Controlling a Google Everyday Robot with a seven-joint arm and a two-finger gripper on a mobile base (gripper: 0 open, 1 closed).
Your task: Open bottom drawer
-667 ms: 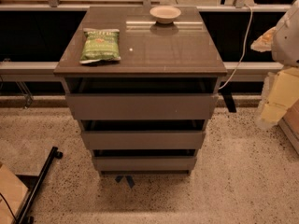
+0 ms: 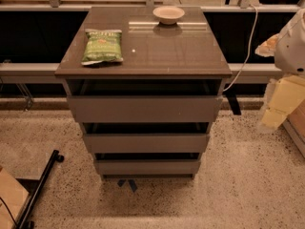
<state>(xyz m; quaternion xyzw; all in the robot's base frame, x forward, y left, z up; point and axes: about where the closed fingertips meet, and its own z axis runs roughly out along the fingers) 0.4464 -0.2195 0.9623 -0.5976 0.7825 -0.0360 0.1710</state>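
Tool (image 2: 275, 109) hangs well right of bottom drawer (image 2: 147, 167)

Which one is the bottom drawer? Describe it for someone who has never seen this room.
Find the grey-brown cabinet with a green snack bag and a bowl on top. Of its three stacked fronts, the bottom drawer is the lowest, just above the floor, and looks narrowest and shortest. The gripper hangs at the view's right edge, apart from the cabinet.
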